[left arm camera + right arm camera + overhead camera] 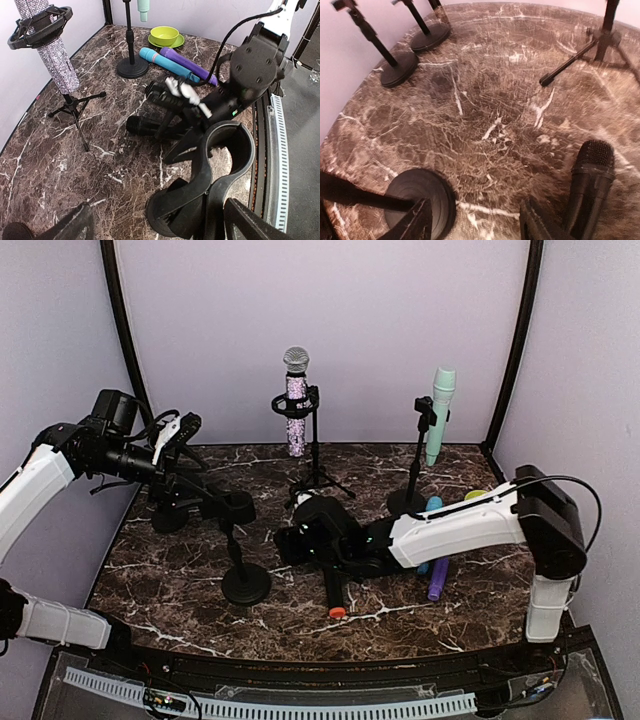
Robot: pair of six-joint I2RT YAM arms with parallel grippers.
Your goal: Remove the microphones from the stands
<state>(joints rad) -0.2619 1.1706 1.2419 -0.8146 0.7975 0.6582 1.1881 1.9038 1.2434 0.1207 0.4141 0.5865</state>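
A black stand with an empty ring clip (226, 146) and a round base (245, 585) stands at front left. My left gripper (192, 472) is open, and its fingers (75, 225) straddle the stand just below the clip without closing on it. A black microphone (333, 590) with an orange tail lies flat on the marble, also in the left wrist view (142, 125) and the right wrist view (591, 180). My right gripper (290, 545) is open and empty, low over the table, with the microphone just outside its right finger (540, 225).
A sparkly microphone (295, 400) sits in a tripod stand at the back. A teal microphone (440, 410) sits in another stand. Blue (160, 60) and purple (190, 65) microphones and a green bowl (165, 34) lie right. Two more stand bases (397, 67) stand at left.
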